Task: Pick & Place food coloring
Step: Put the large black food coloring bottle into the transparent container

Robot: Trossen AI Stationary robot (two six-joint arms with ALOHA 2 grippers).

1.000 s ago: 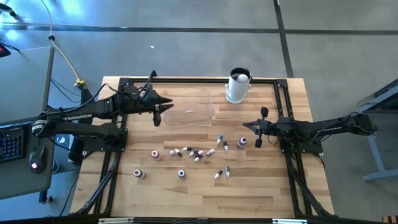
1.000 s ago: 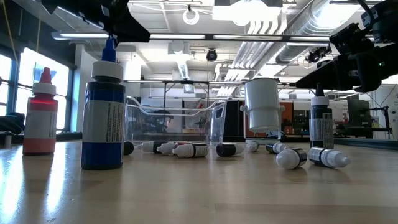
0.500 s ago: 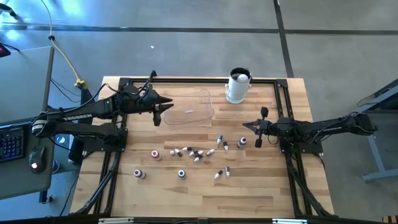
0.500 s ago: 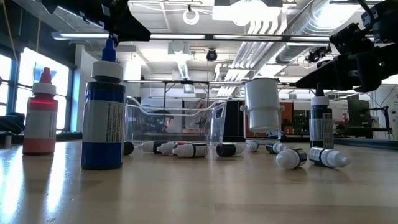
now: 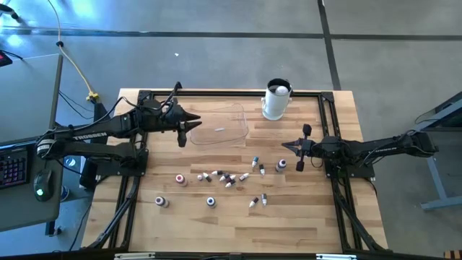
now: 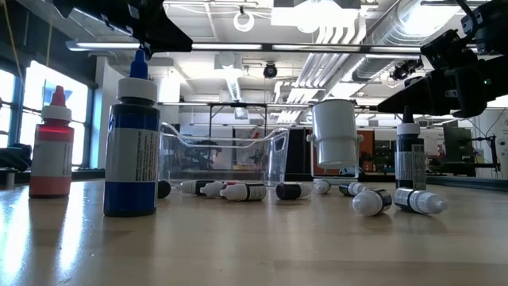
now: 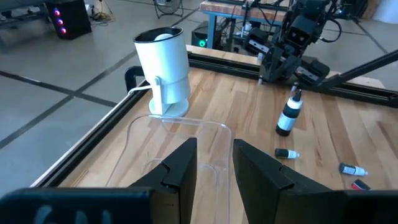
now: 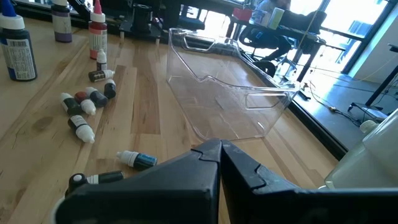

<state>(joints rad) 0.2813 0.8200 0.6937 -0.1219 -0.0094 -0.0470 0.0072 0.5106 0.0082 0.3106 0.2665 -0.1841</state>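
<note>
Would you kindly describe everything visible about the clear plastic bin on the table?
The clear plastic bin is a see-through, open-topped rectangular tray with rounded corners and a notched handle in one end wall. It rests upright on the wooden table, toward the far edge beside the white container. It looks empty. The left gripper hovers at its edge; whether they touch is unclear.

Lighting is even and bright across the table (image 5: 303,224) in the high view; shadows under the arms are soft and short. In the low view, ceiling fixtures (image 6: 333,32) and a window (image 6: 32,103) at the side backlight the scene, leaving the arms as dark silhouettes. The near blue bottle (image 6: 132,147) looms large. The right wrist view shows window glare (image 8: 336,15) washing out the background.
</note>
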